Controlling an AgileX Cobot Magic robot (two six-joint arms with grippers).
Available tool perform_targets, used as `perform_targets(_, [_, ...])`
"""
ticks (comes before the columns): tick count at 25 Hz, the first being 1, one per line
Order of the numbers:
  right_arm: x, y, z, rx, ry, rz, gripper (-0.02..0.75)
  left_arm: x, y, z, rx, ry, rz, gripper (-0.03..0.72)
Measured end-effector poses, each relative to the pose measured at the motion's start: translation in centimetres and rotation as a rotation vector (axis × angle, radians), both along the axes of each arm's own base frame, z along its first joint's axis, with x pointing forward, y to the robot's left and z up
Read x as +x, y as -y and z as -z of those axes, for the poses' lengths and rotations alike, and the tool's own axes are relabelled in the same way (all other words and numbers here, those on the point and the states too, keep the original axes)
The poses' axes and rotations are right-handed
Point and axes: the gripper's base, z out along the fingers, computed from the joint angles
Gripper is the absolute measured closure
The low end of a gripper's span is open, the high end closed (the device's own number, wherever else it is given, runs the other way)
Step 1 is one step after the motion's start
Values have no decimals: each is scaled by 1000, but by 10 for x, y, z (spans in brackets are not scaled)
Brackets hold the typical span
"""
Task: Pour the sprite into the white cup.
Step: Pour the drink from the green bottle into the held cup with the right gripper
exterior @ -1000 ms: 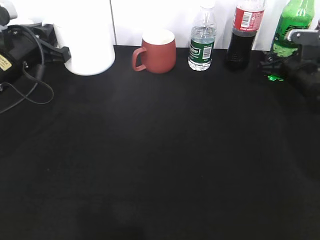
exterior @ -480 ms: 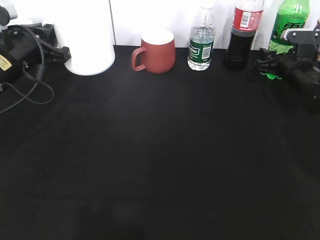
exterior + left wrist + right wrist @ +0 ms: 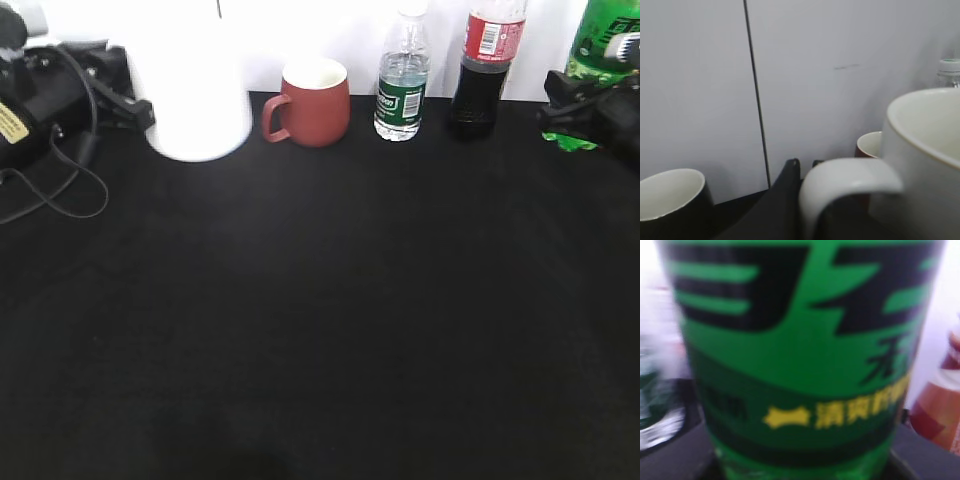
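The white cup (image 3: 195, 100) is at the back left, blurred by motion. My left gripper (image 3: 140, 110) holds it by the loop handle; in the left wrist view a black finger (image 3: 805, 162) lies against the handle of the cup (image 3: 920, 165). The sprite (image 3: 600, 35), a bright-green bottle, is at the far right edge, its top cut off by the frame. My right gripper (image 3: 585, 105) is shut on its lower body. In the right wrist view the green label (image 3: 800, 340) fills the frame and hides the jaws.
A brick-red mug (image 3: 315, 100), a small clear water bottle (image 3: 403, 85) and a dark cola bottle (image 3: 487, 70) stand in a row along the back wall. A dark mug (image 3: 670, 200) sits behind the left arm. A black cable (image 3: 60, 190) loops at the left.
The white cup has moved right and toward the front with my left gripper. The sprite has moved right and upward with my right gripper, partly out of frame.
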Motion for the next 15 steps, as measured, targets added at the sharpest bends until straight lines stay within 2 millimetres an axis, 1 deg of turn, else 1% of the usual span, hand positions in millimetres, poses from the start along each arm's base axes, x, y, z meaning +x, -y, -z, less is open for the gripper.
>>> perform_targets(1, [-13, -2, -12, -12, 19, -21, 344, -2, 4, -2, -11, -1, 22, 647])
perform_targets(2, [-26, -3, -24, -24, 39, -42, 344, -5, 13, -1, -14, -5, 51, 647])
perform_targets(4, [-48, -8, -43, -69, 30, -87, 344, -15, 37, -1, -7, -9, 134, 647])
perform_targets(5, [-55, -15, -51, -103, 1, -118, 344, -21, 49, 0, 0, -18, 176, 647])
perform_targets(7, [-68, -37, -64, -164, -16, -211, 344, -32, 70, 1, 5, -22, 246, 647])
perform_targets(8, [-73, -51, -67, -206, -15, -271, 344, -37, 77, 1, 5, -22, 272, 647])
perform_targets(9, [-77, -63, -65, -277, -15, -326, 344, -41, 83, 1, 5, -21, 293, 647])
perform_targets(10, [-81, -73, -63, -385, 7, -373, 344, -43, 86, 1, 7, -22, 305, 647])
perform_targets(11, [-83, -79, -62, -484, 41, -398, 344, -44, 88, 1, 13, -22, 313, 647])
perform_targets(15, [-82, -78, -62, -815, 154, -380, 344, -42, 86, 10, 112, -68, 292, 649])
